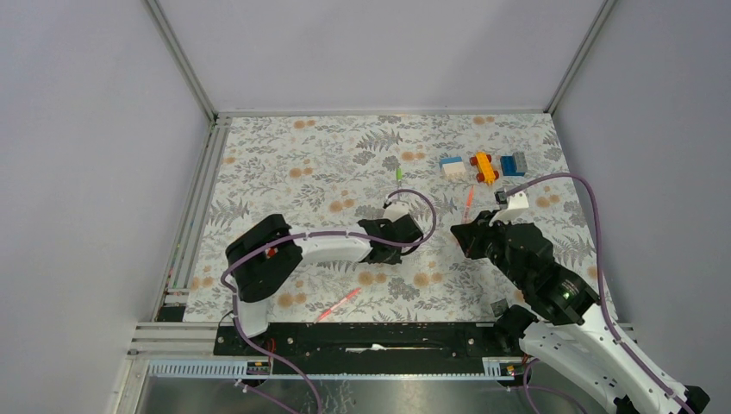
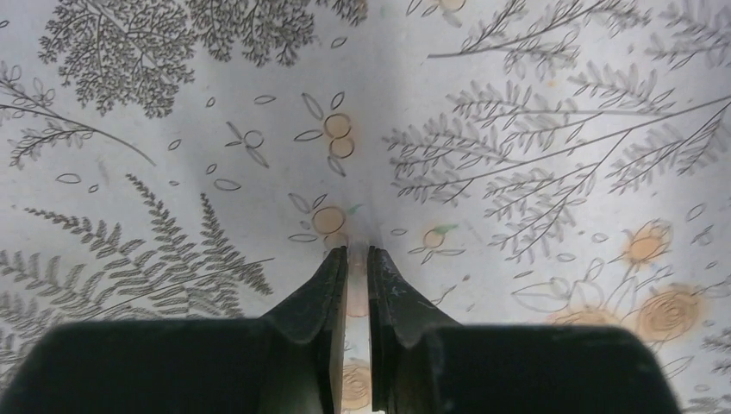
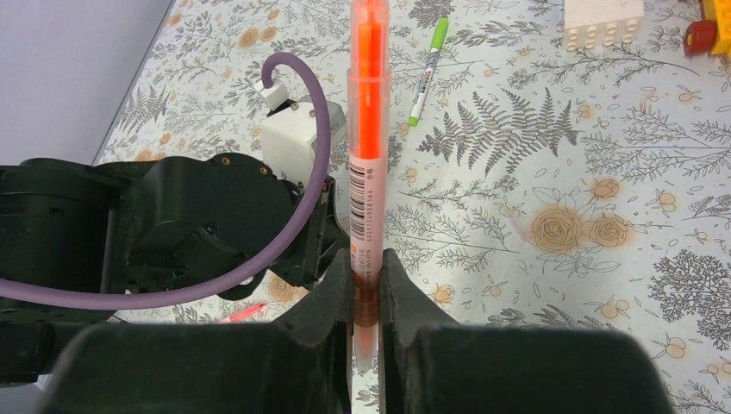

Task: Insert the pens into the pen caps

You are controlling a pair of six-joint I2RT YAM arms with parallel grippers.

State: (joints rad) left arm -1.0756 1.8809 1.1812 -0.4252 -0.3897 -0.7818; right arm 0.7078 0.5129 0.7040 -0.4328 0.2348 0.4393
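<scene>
Pens sit in three places: the orange pen stands upright, clamped near its lower end by the right gripper, jaws tight against it; the white pen with a green end lies on the floral table beyond; the pink pen lies near the front edge; the left gripper faces the cloth, jaws drawn almost together; whether the thin slit holds anything I cannot tell.

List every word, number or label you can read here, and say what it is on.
Barcode label on the orange pen in the right tool: digits too small to read.
Dark print on the white pen with the green end: too blurred to read.
No other text visible.
</scene>
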